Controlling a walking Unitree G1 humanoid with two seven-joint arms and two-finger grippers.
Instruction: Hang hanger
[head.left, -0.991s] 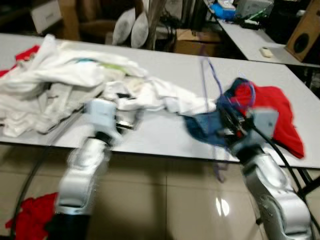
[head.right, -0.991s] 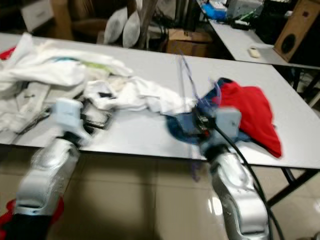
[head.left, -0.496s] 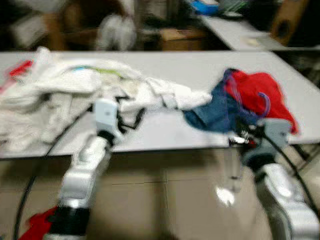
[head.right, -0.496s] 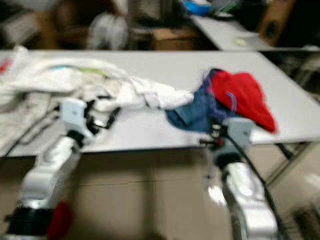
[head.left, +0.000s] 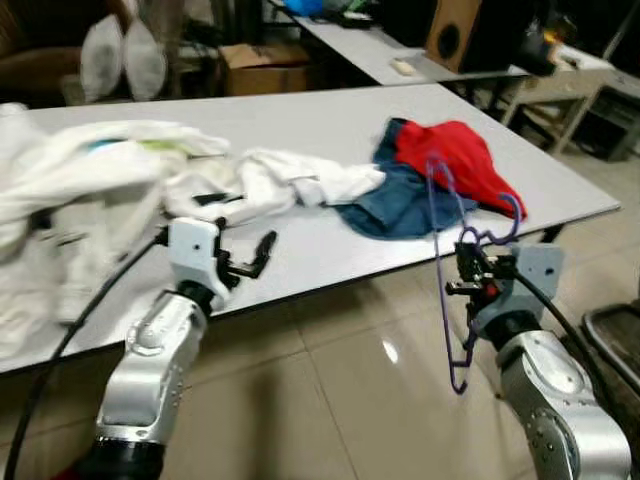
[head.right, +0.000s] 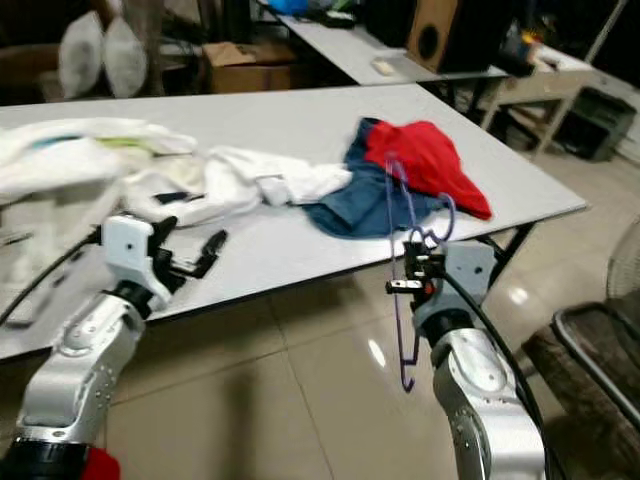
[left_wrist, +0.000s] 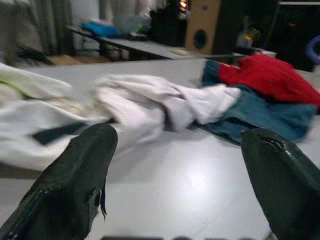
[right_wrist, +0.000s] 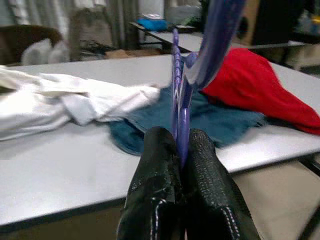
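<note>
Already held by the right gripper a second ago, the purple hanger now hangs in the air past the near edge of the table, over the tiled floor; the camera has also swung, so the whole scene sits differently. On the table, a big heap of white clothes spreads across the robot's left side, and a blue denim garment lies toward the right end with a red garment partly on top of it. The right gripper has its fingers pressed together on the hanger's wire, near its hook, with the frame dangling below. The left gripper hovers over the table's near edge, just in front of the white clothes, its fingers spread wide and holding nothing.
</note>
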